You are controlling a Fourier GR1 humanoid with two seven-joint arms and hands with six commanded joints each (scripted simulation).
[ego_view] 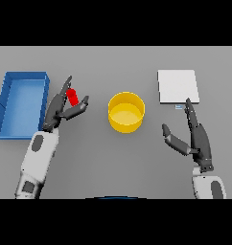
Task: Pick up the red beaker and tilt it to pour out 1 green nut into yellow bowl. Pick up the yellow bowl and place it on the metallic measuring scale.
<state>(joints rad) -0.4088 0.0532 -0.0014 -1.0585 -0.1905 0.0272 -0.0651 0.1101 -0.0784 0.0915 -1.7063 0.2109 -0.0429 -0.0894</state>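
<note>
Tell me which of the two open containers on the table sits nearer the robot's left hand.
The blue tray, rectangular, lies right beside the left hand, at the table's left. The round yellow bowl stands farther off, in the middle.

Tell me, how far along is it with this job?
Early on. The left hand is closing around the red beaker, not clearly gripping yet. The yellow bowl looks empty, so pouring remains, then moving it onto the metallic scale. The right hand waits open.
</note>
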